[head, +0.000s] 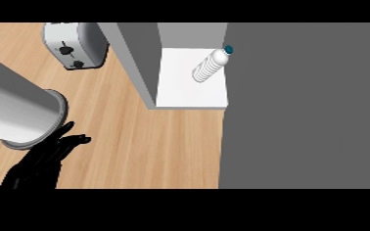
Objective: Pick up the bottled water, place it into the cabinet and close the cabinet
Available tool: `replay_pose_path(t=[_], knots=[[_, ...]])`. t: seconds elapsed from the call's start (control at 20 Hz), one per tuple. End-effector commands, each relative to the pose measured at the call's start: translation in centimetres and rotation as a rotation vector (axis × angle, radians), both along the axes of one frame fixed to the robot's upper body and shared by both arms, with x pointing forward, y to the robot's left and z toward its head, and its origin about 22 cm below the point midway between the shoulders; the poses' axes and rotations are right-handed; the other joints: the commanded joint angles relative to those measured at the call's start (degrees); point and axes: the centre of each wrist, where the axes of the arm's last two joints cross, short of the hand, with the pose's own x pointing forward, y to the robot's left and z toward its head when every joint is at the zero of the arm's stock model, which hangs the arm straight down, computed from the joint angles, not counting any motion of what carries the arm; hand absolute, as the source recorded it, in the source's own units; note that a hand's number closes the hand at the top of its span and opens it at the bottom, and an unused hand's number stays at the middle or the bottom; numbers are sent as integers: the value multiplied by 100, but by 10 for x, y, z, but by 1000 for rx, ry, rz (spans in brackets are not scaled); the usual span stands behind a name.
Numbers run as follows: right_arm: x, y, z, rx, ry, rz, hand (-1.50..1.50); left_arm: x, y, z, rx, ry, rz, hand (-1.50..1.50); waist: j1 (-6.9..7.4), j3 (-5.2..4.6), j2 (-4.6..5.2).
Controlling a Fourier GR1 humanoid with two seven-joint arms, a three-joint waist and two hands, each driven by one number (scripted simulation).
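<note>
Bare wooden counter (145,142) lies open across the middle. At nine o'clock a grey cylindrical container and the left hand (47,159) crowd it, a toaster (76,44) at eleven. The cabinet door (296,107) walls off three o'clock, the bottled water (209,66) filling the shelf's right side.

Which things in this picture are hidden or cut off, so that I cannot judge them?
- Right robot hand: shows nowhere in the head view.
- Bottled water: its right side meets the grey door, which covers whatever lies further right.
- Toaster: top cut off.
- Left robot hand: wrist cut off below.

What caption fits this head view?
Bottled water lies inside the cabinet; left hand rests open.
</note>
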Motion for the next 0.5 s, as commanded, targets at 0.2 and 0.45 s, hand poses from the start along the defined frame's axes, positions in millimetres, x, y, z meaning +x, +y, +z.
replay_pose_path(t=[0.2, 0.45], knots=[[-5, 45, 62, -206, -193, 174, 150, -5, 40, 18, 20, -20, 48, -150, 88, -41, -22], [5, 53, 61, -218, -212, 242, 150, -18, 48, 18, -7, 23, 29, -150, 160, -66, -91]])
